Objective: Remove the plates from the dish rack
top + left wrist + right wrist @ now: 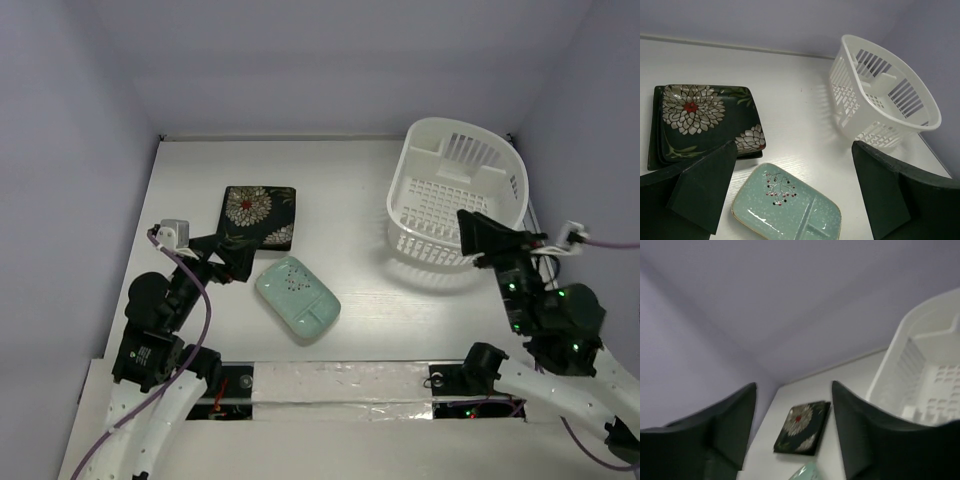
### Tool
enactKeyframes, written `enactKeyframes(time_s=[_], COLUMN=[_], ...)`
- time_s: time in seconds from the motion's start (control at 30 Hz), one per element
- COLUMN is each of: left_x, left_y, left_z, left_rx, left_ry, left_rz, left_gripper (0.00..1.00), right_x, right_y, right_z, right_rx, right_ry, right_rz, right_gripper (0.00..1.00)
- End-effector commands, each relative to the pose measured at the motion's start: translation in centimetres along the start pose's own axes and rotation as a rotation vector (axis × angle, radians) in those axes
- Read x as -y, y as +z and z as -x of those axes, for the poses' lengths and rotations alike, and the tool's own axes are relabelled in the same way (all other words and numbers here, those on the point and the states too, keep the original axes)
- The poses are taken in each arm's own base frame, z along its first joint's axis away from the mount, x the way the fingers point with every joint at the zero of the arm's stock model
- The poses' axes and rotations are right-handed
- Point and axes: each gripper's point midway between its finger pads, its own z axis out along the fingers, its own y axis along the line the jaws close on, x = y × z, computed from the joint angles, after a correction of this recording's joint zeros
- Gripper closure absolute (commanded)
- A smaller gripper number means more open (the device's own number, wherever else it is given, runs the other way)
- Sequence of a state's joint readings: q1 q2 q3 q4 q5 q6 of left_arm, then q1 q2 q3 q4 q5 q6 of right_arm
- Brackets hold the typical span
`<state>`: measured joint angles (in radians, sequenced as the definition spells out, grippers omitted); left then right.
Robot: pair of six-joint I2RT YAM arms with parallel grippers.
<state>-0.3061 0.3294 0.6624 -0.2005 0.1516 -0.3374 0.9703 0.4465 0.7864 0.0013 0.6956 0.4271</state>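
My left hand [225, 257] is wide open and holds nothing. Its two dark, flat fingers [705, 185] look soft, like foam, and are spread far apart. Just under and in front of this hand lies the mint-green plate [297, 297]. It is a long shape with round corners, smooth and shiny, with little red and dark dots like berries on a twig painted on it. It lies flat on the white table [370, 300]. A bit further ahead, toward my left finger, are the black flower plates [705, 117]. They are square and glossy, with big white flowers that have red middles. One sits on top of another, and the dark edge of the lower one peeks out at the side. My right hand [495, 240] is open too, with nothing between its dark fingers. The dish rack [410, 200] is right by this hand, on the side of its right finger. It is a white plastic basket, oval, with thin slats in its walls and a grid of small holes in its floor. My right hand is at the near rim of the rack, but I cannot tell if it touches it. All the plates I can see are on the table, well apart from the rack.
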Motion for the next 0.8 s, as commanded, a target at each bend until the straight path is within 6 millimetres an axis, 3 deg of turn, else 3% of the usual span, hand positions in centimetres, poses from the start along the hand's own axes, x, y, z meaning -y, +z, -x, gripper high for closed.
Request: enactKeyframes(time_s=[0.0,0.03,0.13,0.33,0.57,0.77], left_x=[0.6,0.6,1.0,2.3,1.6,1.7], left_y=[-0.2,-0.2,-0.6,-1.9,-0.9,-1.5], left_z=[2.3,2.6,4.2,8.5,6.3,7.3], left_rx=[0.088,0.096,0.138,0.24,0.188,0.221], left_ry=[0.018,0.019,0.026,0.067,0.03,0.046], left_rz=[-0.018,-0.013,-0.012,-0.024,-0.016,-0.008], left_gripper=[0.01,0.01,0.01,0.01,0.01,0.01], right_x=[4.2,4.9,6.5,7.3,6.5,6.1], right_y=[-1.5,-2.2,-2.9,-2.6,-1.6,-1.1], right_z=[1.2,1.6,1.1,0.0,-1.7,-2.1], right_rx=[0.104,0.117,0.1,0.052,-0.009,-0.022], right_ry=[-0.012,-0.004,-0.02,-0.052,-0.107,-0.122], right_rz=[-0.127,-0.138,-0.196,-0.266,-0.249,-0.247], right_gripper=[0.25,0.0,0.0,0.0,0.0,0.0])
